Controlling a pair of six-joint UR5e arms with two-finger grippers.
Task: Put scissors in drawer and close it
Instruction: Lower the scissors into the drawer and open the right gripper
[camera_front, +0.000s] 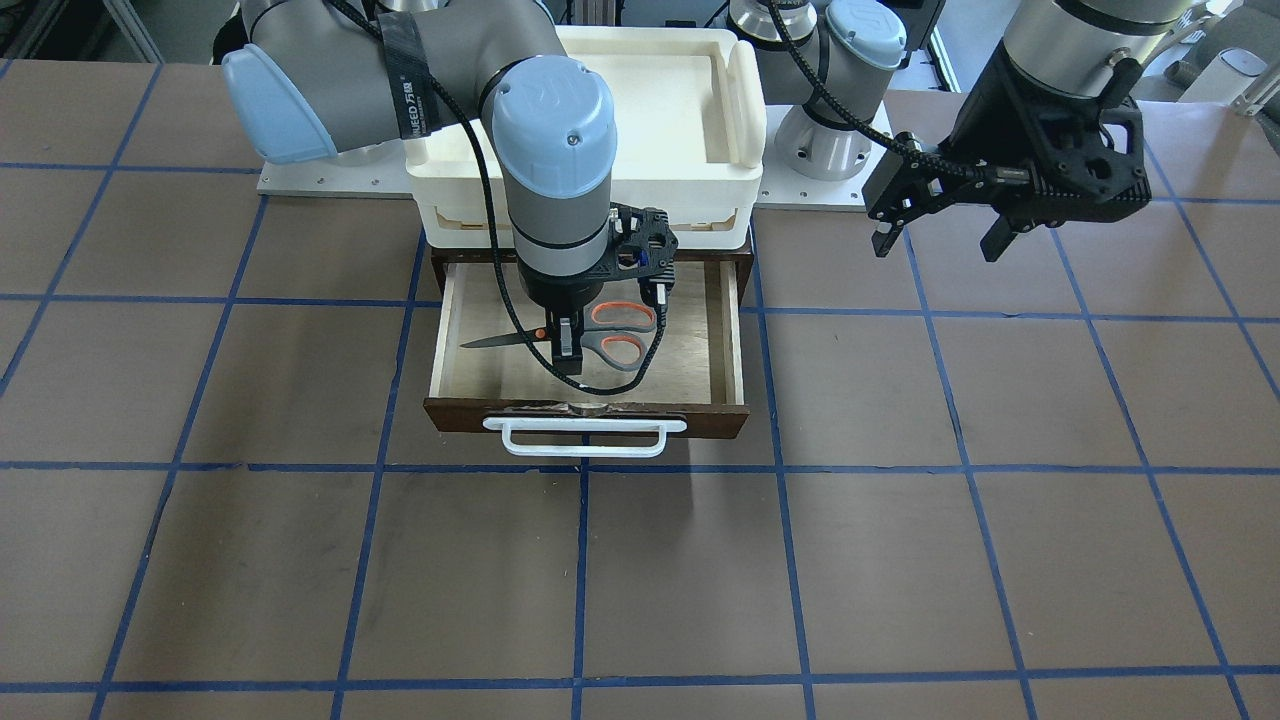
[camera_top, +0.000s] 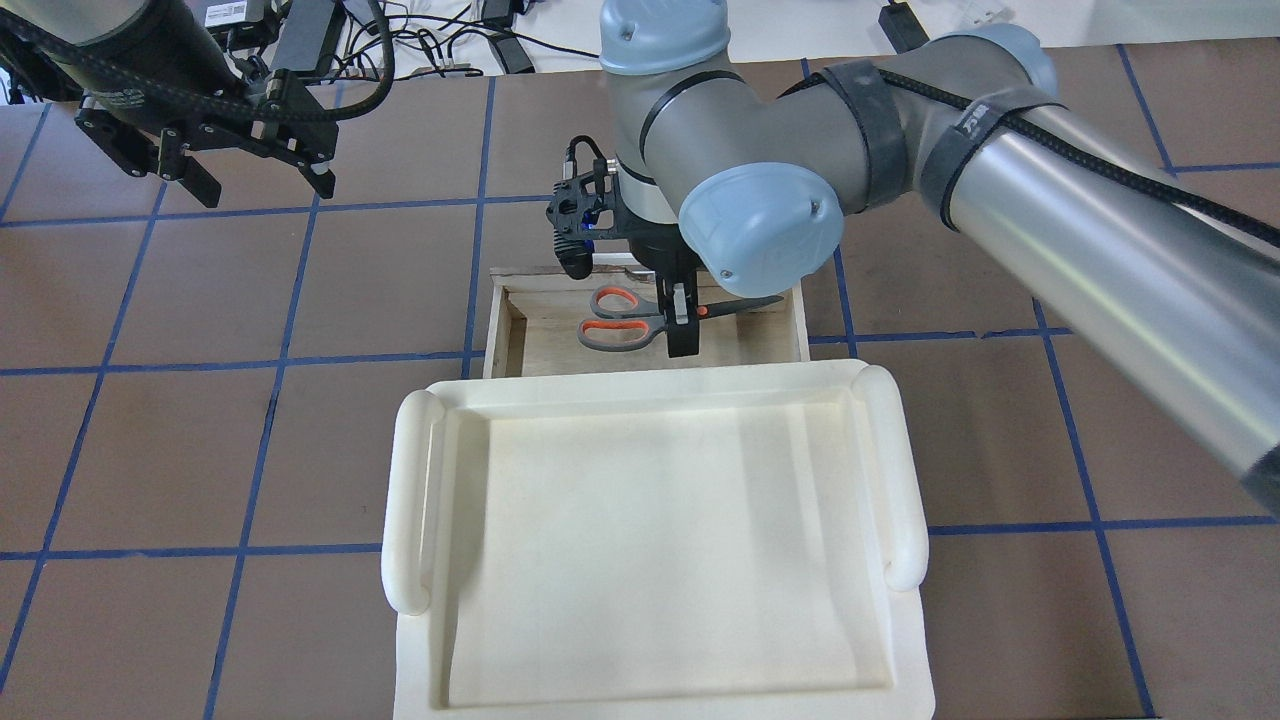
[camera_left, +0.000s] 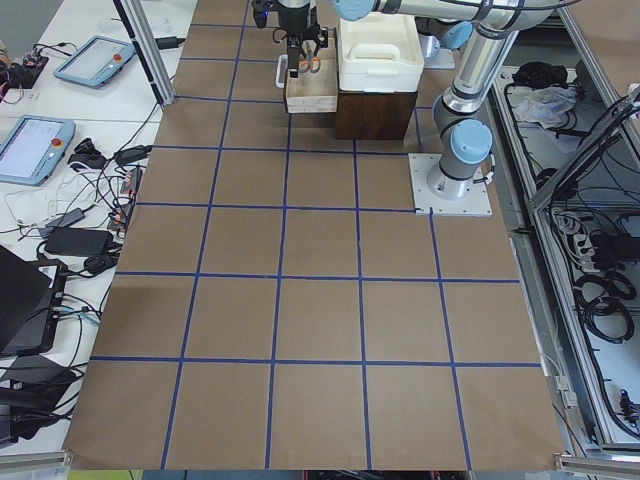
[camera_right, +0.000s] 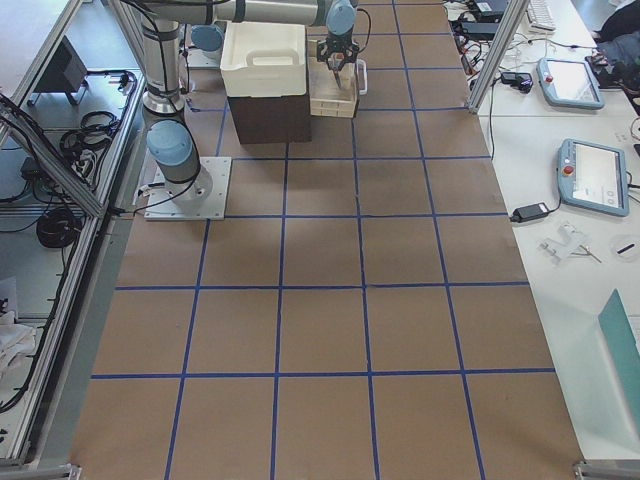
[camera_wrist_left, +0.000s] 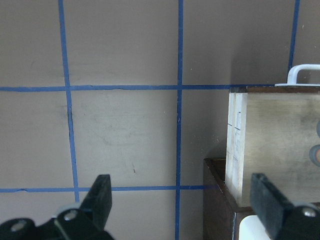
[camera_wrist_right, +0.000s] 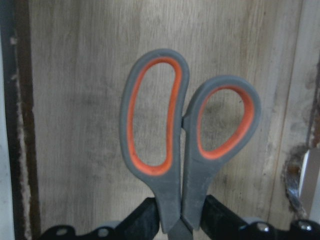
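The scissors (camera_front: 615, 335), with grey handles lined orange and dark blades, are over the pale floor of the open drawer (camera_front: 738, 340), blades lying level. My right gripper (camera_front: 567, 345) points down into the drawer and is shut on the scissors just below the loops, as the right wrist view shows (camera_wrist_right: 185, 145). I cannot tell whether the scissors touch the floor. The drawer's white bar handle (camera_front: 585, 437) faces away from me. My left gripper (camera_front: 935, 235) is open and empty, hovering above the table to the drawer's side.
A white plastic tray (camera_top: 420, 500) sits on top of the dark brown cabinet that holds the drawer. The left wrist view shows the drawer's side wall (camera_wrist_left: 237, 145) and the brown, blue-taped table beside it.
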